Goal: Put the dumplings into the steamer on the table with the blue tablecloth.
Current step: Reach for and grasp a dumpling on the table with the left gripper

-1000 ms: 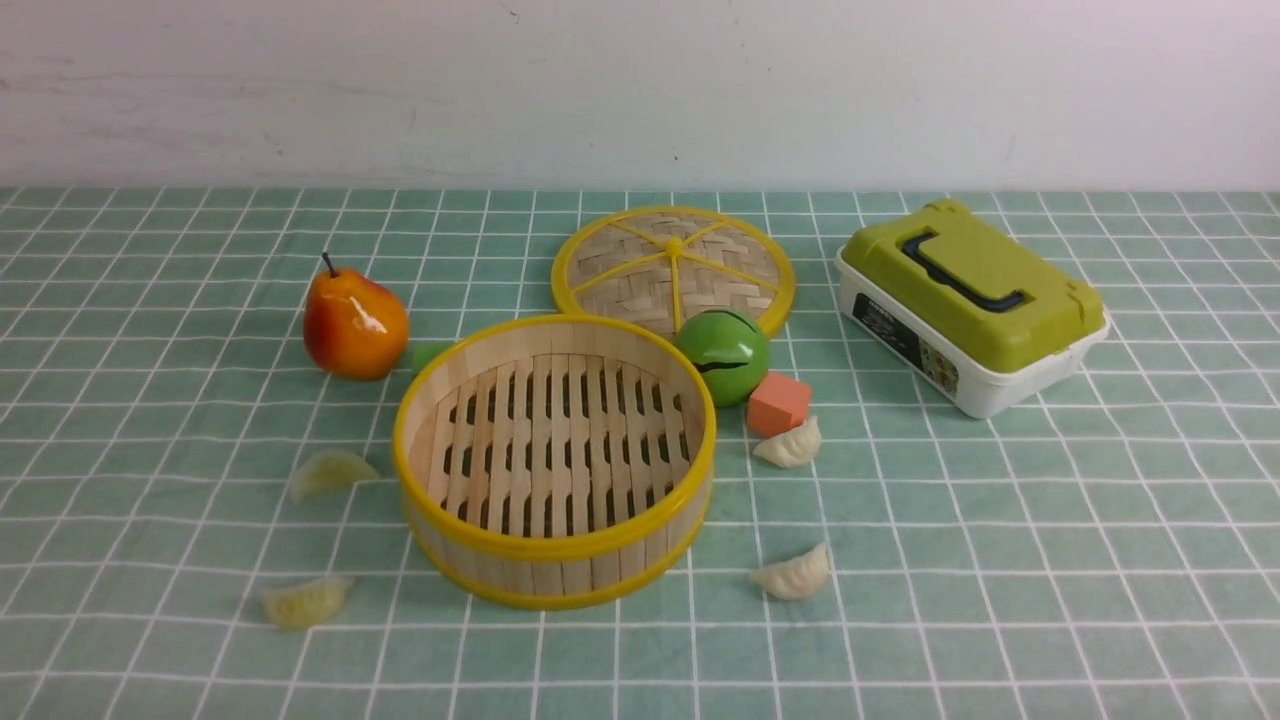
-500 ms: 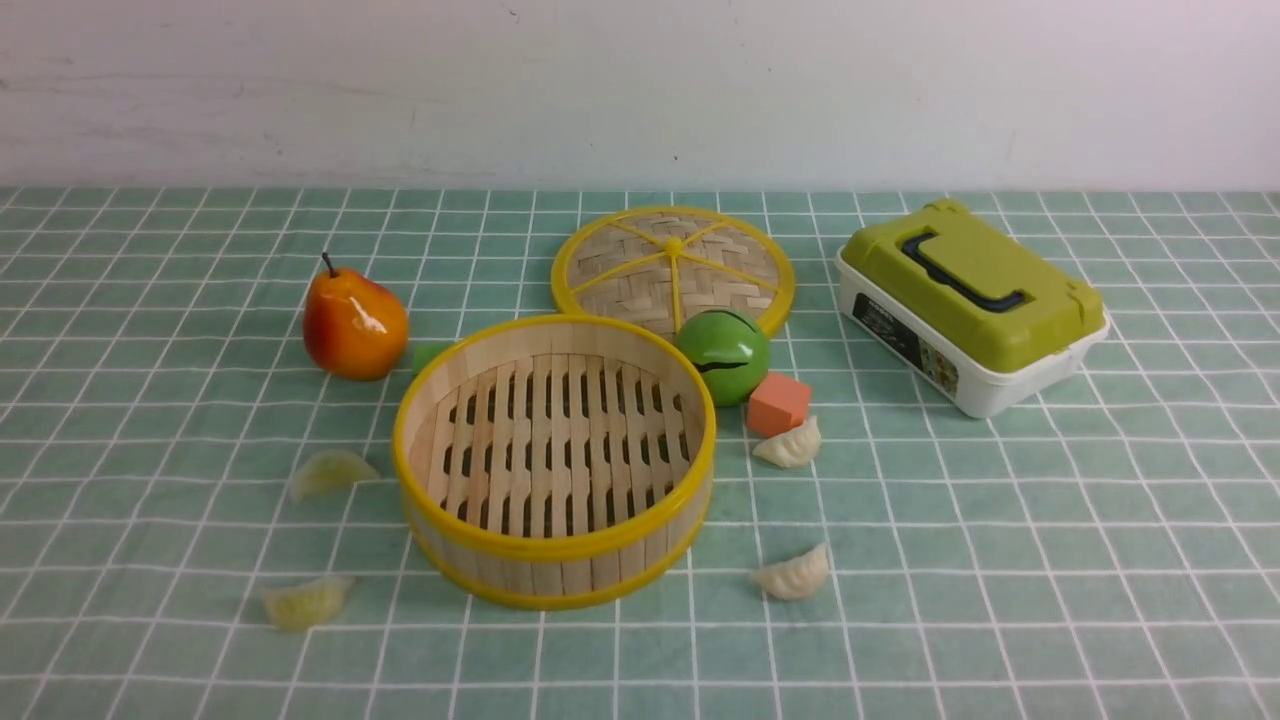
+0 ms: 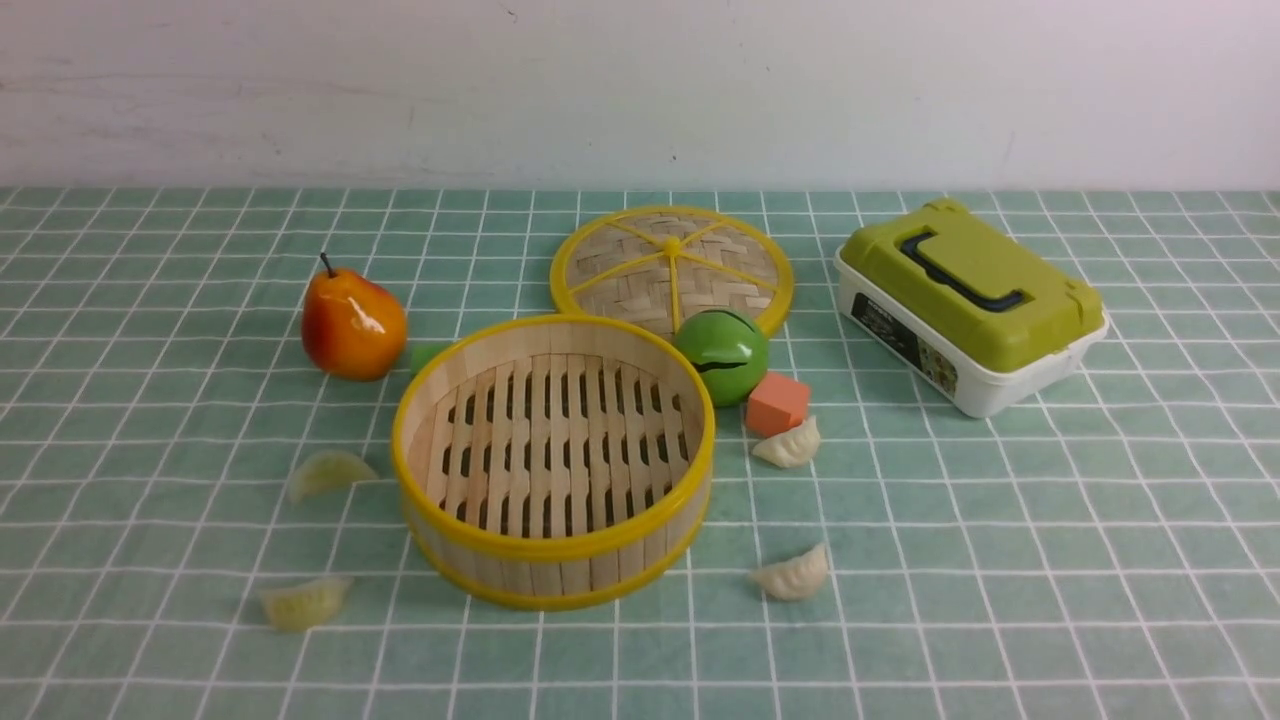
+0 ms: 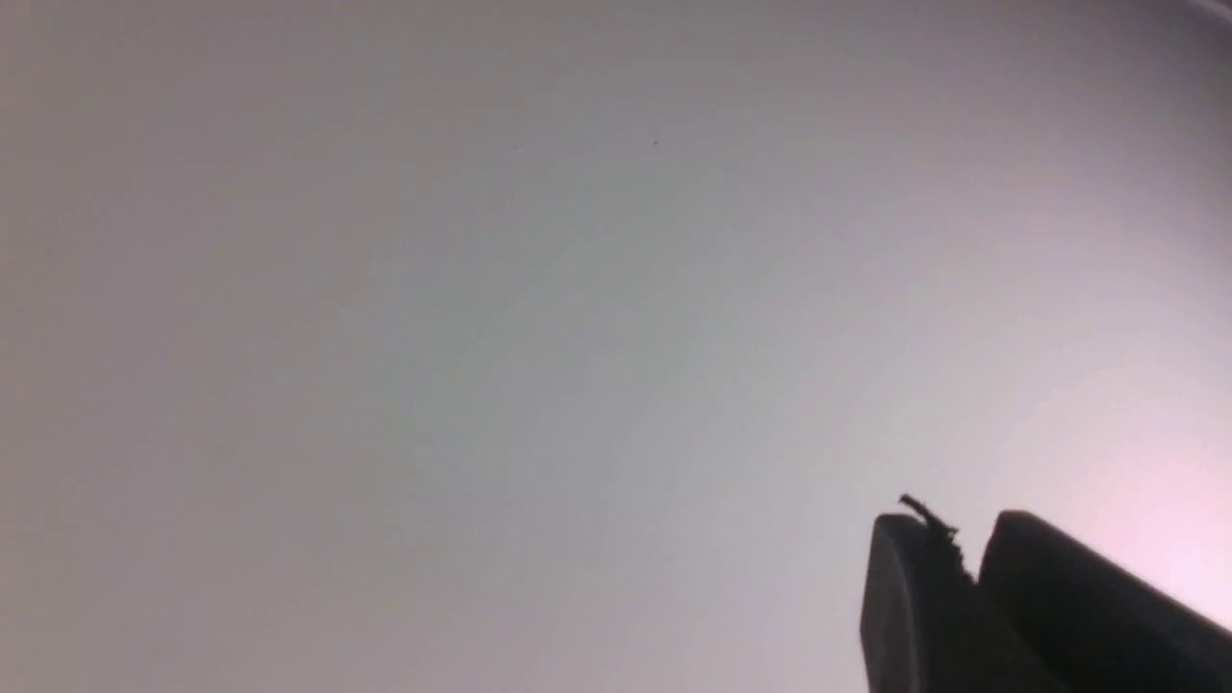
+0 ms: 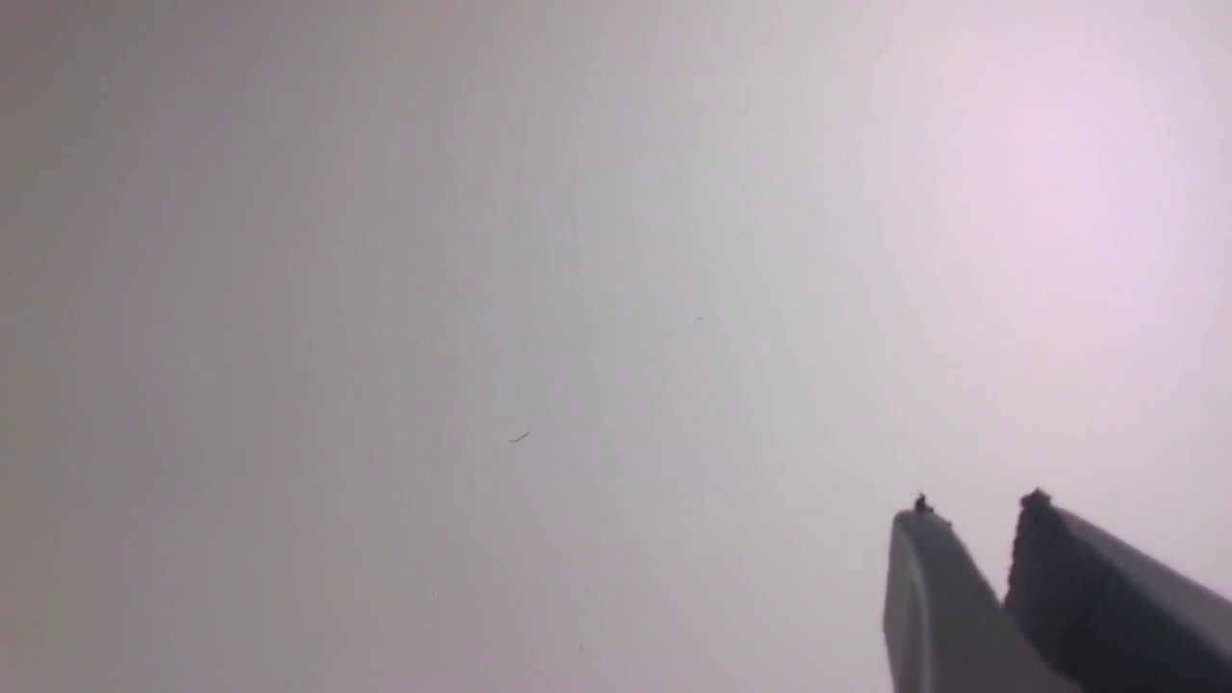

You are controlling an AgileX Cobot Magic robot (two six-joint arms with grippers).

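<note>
The steamer (image 3: 553, 572) stands on the worktop (image 3: 1000, 560); two yellow-green dumplings (image 3: 328, 473) (image 3: 303, 602) lie left of it, two white dumplings (image 3: 789, 445) (image 3: 793, 576) right.

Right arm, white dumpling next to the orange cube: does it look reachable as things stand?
Probably yes: the white dumpling lies uncovered on the robot's right, with the steamer apart from it. The orange cube crowds its far side, so a top approach looks freest.
</note>
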